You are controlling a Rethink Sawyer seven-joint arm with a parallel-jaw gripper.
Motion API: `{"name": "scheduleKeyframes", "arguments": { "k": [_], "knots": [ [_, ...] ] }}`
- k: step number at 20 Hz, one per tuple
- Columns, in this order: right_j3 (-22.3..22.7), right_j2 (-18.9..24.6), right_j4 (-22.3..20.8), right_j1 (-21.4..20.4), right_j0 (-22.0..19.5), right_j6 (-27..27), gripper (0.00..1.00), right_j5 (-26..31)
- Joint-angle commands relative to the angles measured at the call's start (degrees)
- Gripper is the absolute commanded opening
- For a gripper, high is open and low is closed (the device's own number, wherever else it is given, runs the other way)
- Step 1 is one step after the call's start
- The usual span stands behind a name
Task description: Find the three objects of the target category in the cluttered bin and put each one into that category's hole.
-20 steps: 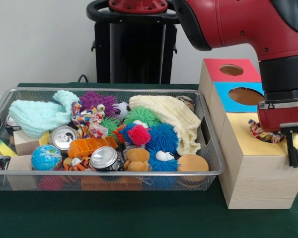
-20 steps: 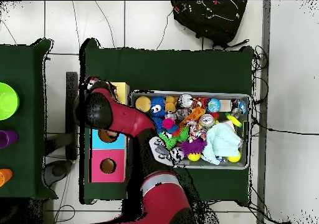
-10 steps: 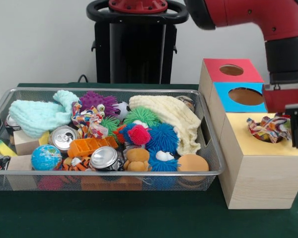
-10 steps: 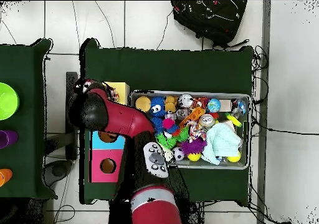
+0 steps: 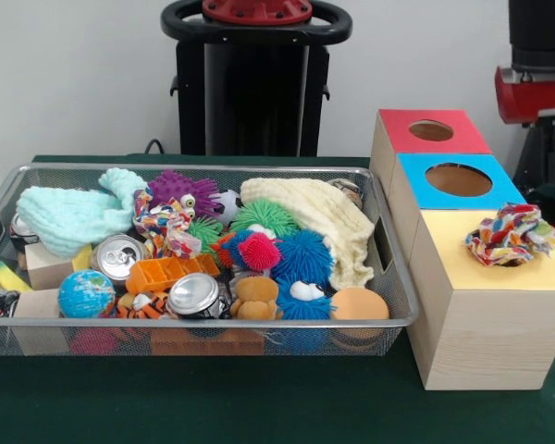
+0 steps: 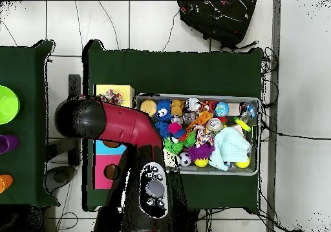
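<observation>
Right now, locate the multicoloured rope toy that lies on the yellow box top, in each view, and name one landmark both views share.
Front view: the rope toy sits bunched over the hole at the right of the yellow box top.
Overhead view: it lies at the left of the picture, on the yellow top, just above the red arm.
Shared landmark: the wire bin beside the boxes.

- You have the silver wire-mesh bin point(image 5: 388, 319) left of the wooden three-hole sorting box point(image 5: 486, 347), just beside it.
- The multicoloured knotted rope toy point(image 5: 511, 234) sits on the box's nearest section, near its right edge.
</observation>
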Motion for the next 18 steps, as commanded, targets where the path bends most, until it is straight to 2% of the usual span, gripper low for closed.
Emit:
{"name": "scheduleKeyframes", "arguments": {
  "k": [1,4,9,18],
  "knots": [
    [-7.02,-7.03,-4.05,-1.64,1.15,14.52,0.00,13.23],
    [-9.98,-8.93,-5.15,-2.11,1.79,14.83,0.00,18.00],
    [-11.86,-9.76,-5.38,-1.84,1.85,14.32,0.00,20.66],
    [-7.91,-4.20,-2.08,3.68,-1.90,9.92,0.00,8.62]
  ]
}}
